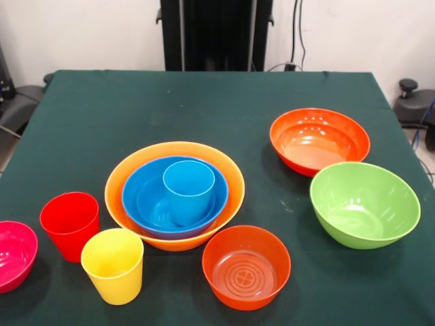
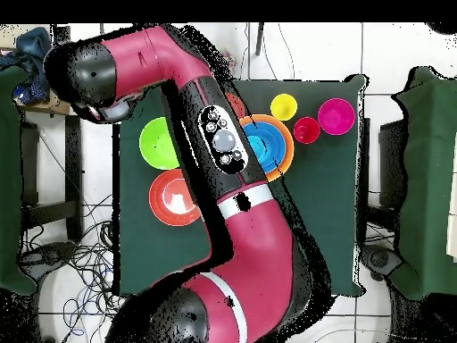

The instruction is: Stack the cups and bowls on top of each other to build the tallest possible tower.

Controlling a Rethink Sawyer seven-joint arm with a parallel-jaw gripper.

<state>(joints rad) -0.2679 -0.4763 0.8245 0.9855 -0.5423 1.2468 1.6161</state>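
On the dark green counter [image 1: 204,102], the tower [image 1: 175,193] is seen left of centre in the front view: a blue bowl [image 1: 146,197] is nested in the pale orange bowl [image 1: 119,183], and a light blue cup [image 1: 189,187] stands upright inside. A red cup [image 1: 70,224] and a yellow cup [image 1: 113,265] are set just beside it, with a magenta bowl [image 1: 13,255] at the left edge. Two red-orange bowls [image 1: 246,266] [image 1: 319,140] and a lime green bowl [image 1: 364,204] are placed apart. The arm [image 2: 223,170] is stretched over the counter in the overhead view; the tool is not shown, so its opening cannot be told.
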